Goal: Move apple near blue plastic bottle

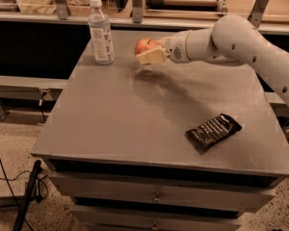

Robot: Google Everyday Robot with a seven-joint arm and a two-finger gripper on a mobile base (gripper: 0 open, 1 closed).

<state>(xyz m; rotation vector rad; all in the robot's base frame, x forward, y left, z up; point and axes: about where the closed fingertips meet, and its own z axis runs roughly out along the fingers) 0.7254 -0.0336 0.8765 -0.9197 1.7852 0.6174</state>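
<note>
The apple (143, 45) is clamped in the gripper (147, 53) and is held above the far part of the table (111, 124). A shadow is cast on the surface just below it. The gripper is carried by the white arm (231, 40), which is extended in from the right. The bottle (101, 32) is stood upright near the far left corner of the table, left of the apple, near it but apart. A black wrapper (213, 131) is laid flat near the front right edge, well apart from both.
</note>
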